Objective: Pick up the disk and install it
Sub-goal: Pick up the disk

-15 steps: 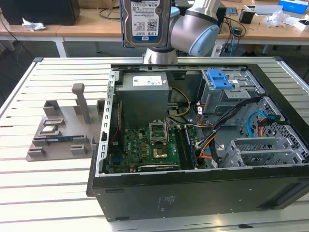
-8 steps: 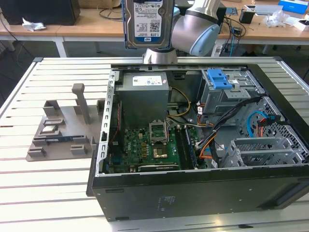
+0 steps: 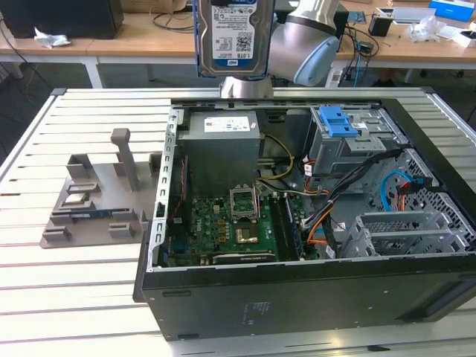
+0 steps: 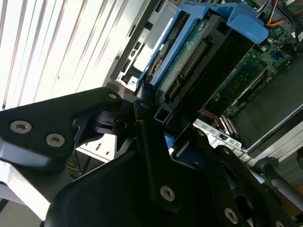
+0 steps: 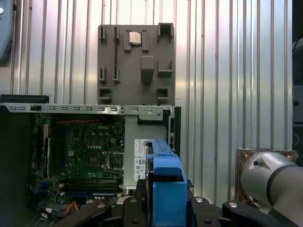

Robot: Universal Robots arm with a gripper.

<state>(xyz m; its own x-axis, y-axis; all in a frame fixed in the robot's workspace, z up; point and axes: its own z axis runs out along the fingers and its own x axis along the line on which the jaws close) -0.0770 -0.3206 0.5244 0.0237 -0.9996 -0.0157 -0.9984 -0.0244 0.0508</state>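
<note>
One gripper, black fingers closed on one end of the disk; the grip is seen in the second wrist view, where the connector edge and both blue side rails point away from the fingers.

One disk. In the exterior view it hangs upright, label face toward the camera, clear of everything, above the rear edge of the computer case and over the power supply. The arm sits behind it.

One computer case, side panel off, lying on the slatted desk. Inside it:
- one grey power supply with a white sticker
- one green motherboard
- one drive cage with one blue bracket on top

One grey fixture block lies on the desk beside the case, at the exterior view's left, right up against it. The first wrist view shows the same block beyond the case wall, and one blue rail of the disk end-on.
</note>
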